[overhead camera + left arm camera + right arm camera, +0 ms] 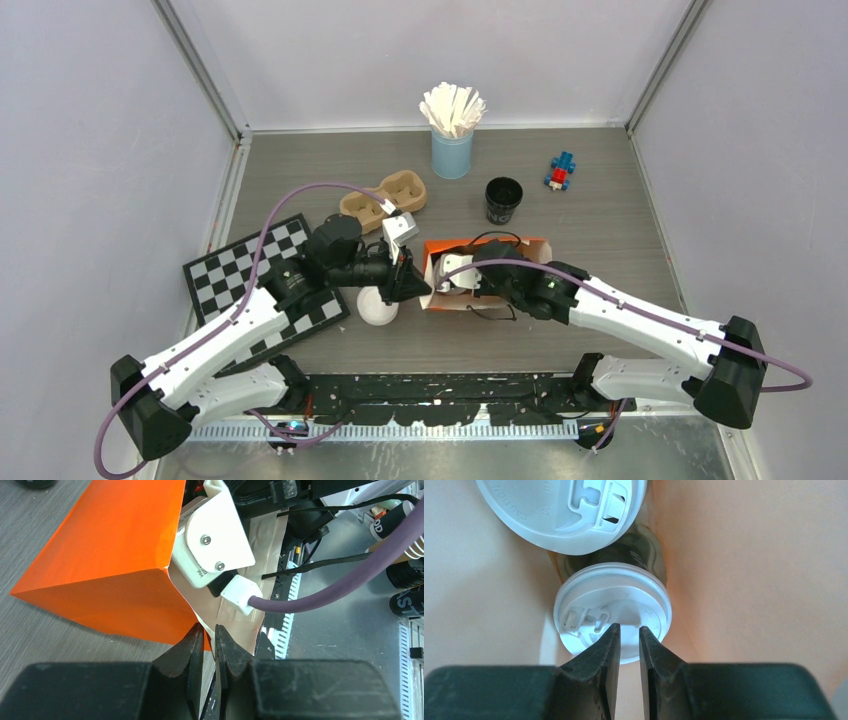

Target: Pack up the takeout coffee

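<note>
The left arm (215,338) and right arm (640,318) share one build above the black base rail (440,388) — white shells between black joints, each trailed by a purple cable (345,585). Farthest from the rail are black tapered fingers (182,655) and a white mount (212,535) — two silver screws (204,540), white connector (242,592).

Grey wood-grain table (620,230) — boxed in by plain pale walls (400,60), metal posts (205,70) at the corners — evenly lit.
</note>
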Tool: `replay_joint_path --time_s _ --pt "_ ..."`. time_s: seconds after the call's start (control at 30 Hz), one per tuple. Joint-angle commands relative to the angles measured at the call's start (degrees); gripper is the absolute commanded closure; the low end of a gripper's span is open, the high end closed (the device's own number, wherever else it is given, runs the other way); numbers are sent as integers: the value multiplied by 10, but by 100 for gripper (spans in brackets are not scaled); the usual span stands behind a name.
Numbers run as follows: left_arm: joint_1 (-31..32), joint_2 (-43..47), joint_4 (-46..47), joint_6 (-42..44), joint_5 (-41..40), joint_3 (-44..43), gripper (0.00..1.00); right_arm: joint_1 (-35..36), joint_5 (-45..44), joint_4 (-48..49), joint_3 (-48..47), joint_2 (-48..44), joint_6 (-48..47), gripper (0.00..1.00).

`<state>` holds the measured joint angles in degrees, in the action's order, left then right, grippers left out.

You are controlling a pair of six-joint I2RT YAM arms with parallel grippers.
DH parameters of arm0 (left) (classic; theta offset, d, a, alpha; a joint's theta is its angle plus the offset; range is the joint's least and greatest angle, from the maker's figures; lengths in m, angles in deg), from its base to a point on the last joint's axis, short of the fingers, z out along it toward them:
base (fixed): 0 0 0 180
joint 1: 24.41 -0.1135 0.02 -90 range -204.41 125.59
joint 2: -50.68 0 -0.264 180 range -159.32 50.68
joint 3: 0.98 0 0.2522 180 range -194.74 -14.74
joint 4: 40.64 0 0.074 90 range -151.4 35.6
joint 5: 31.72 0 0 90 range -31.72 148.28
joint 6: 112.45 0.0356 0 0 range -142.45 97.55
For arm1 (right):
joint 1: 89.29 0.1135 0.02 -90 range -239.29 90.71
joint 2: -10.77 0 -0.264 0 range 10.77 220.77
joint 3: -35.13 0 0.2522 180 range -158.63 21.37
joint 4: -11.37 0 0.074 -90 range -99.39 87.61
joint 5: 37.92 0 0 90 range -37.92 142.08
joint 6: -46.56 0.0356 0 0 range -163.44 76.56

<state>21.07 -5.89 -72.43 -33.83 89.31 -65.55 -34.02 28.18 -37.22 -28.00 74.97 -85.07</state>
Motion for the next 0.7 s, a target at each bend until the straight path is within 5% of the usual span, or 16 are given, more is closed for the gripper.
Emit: replay_joint_path --time_s 0.0,0.67 --pt "1 1 6 10 1 -28 85 -1 31 -26 -45 -29 16 74" --pt "1 -17 -25 -20 -27 -55 85 1 135 -111 -146 -65 91 71"
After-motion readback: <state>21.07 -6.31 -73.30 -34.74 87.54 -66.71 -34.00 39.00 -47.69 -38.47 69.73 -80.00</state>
